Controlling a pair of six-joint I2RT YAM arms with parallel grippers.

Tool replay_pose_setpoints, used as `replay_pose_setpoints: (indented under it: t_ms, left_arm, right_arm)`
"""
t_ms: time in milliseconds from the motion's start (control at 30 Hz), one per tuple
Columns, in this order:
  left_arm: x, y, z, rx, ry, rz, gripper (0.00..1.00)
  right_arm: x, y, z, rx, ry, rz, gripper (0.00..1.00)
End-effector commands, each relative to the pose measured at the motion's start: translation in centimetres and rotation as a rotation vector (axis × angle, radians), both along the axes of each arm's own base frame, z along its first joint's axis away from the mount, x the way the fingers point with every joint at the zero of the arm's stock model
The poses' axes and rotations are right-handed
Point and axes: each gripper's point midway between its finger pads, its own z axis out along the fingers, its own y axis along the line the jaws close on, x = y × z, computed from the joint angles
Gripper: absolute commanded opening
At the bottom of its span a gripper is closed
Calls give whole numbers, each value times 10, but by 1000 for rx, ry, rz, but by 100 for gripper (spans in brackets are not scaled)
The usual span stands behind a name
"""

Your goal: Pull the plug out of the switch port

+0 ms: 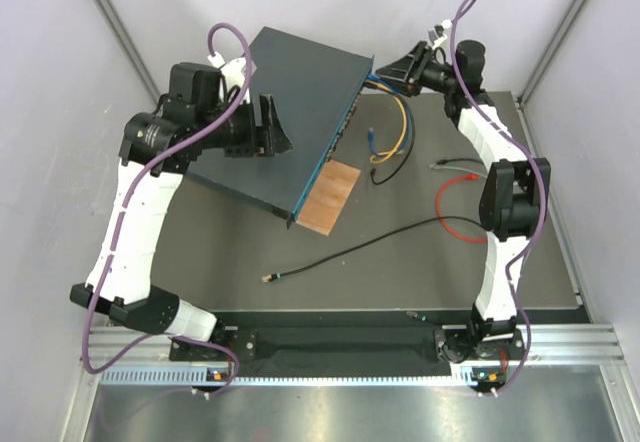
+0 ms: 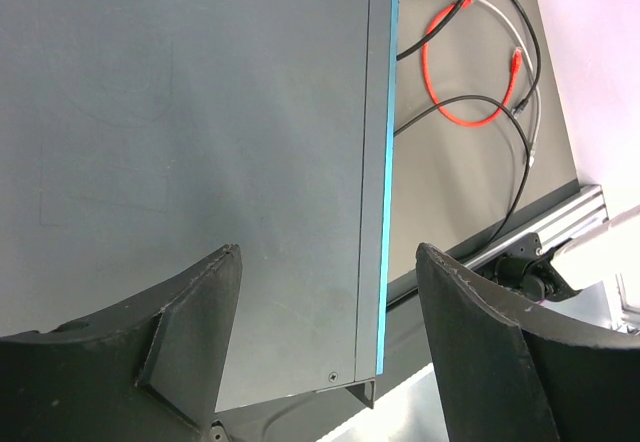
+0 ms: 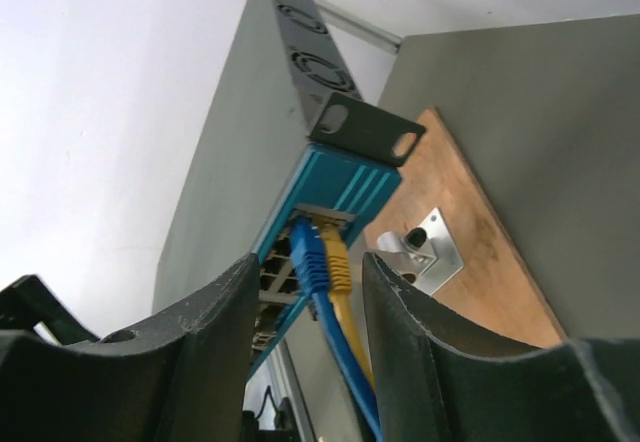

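The switch [image 1: 285, 102] lies slantwise on the far left part of the surface [image 1: 420, 262], with its socket face turned to the right. A brown board [image 1: 330, 195] lies just beside its near corner.

The left arm rises from its near-left base and bows out to the left. Its forearm then reaches right, over the top of the switch. The left tool [image 2: 325, 332] is spread wide and points down. One finger [image 2: 190, 332] is over the dark lid and the other is past the teal front edge. Whether either finger touches the box cannot be told.

The right arm runs up the right side of the surface, then bends left at the wrist towards the far end of the socket face. The right tool [image 3: 312, 267] is spread. Its two fingers stand either side of a blue plug [image 3: 308, 252] and a yellow plug [image 3: 334, 254]. Both plugs sit side by side in their ports, and neither finger visibly presses on them. Their cables trail down between the fingers.
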Motion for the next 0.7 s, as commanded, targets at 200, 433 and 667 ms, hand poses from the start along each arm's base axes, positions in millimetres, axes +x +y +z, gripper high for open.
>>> replay_pose_setpoints:
  t_ms: [200,433,667]
  left_arm:
    - [9,-7,6,-34,-28,-7,75]
    - [10,-10,2,-37,-17,-17,75]
    - [10,-11,1,-39,-14,-19,75]
  right_arm:
    - [-5,1,46,47,-152,62,48]
    - [-1,3,36,32,-130,78,47]
    - [5,2,24,-16,-120,59,52]
